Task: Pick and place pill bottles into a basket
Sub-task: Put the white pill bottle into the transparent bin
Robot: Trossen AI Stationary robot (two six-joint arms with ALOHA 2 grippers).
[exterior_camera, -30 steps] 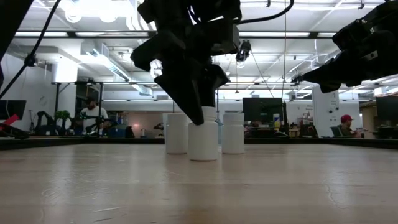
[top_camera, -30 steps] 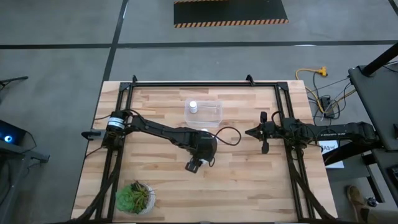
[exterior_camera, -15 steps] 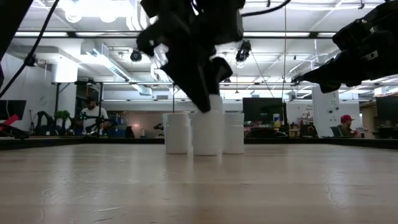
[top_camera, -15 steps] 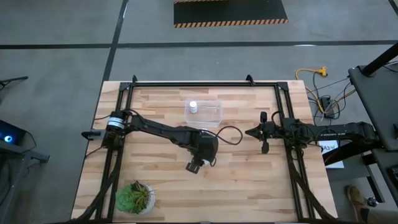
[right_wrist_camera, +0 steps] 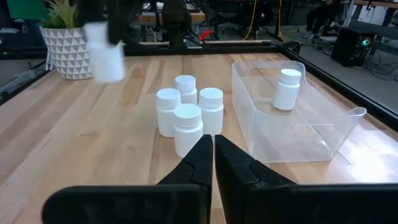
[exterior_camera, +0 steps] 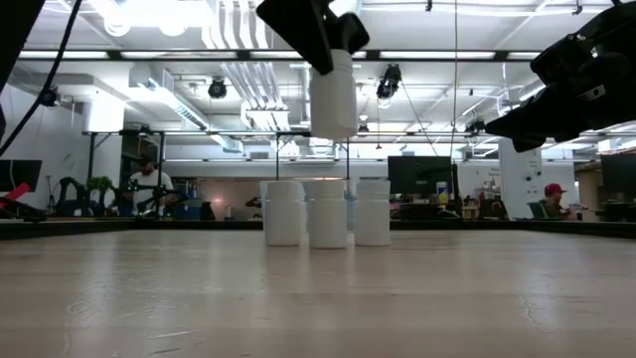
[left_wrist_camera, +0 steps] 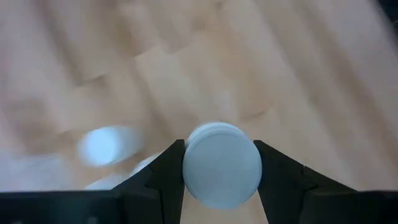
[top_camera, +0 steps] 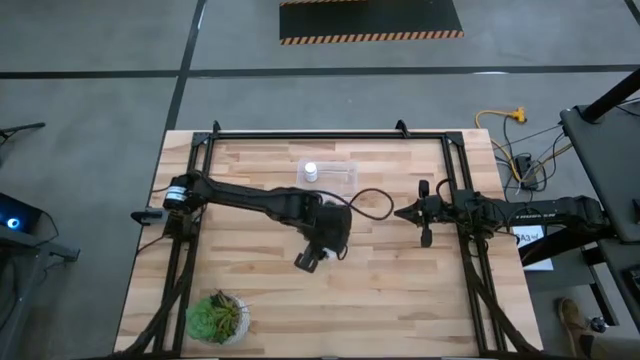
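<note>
1. Low view gives us the clearest look at the lifted bottle (exterior_camera: 333, 94): it hangs upright in the air, well above the wooden table (exterior_camera: 318, 298), with the left gripper (exterior_camera: 316, 35) clamped on its upper part.
2. From the left wrist we see the same bottle's round cap between the two dark fingers (left_wrist_camera: 163, 180), which press against it on either side.
3. We count four more bottles (right_wrist_camera: 188, 112) standing upright in a tight cluster on the table, touching or nearly touching each other.
4. Just beside that cluster sits the basket (right_wrist_camera: 323, 134), a clear bin with one bottle in the basket (right_wrist_camera: 286, 88) standing upright near its far end.
5. From above we find the left gripper (top_camera: 322, 240) near the table's middle, just in front of the basket (top_camera: 345, 170).
6. We see the right gripper (right_wrist_camera: 213, 155) with its jaws pressed together on nothing, waiting at the table's right side.
7. We note a potted plant (top_camera: 216, 318) at the front left corner, well apart from everything else.
</note>
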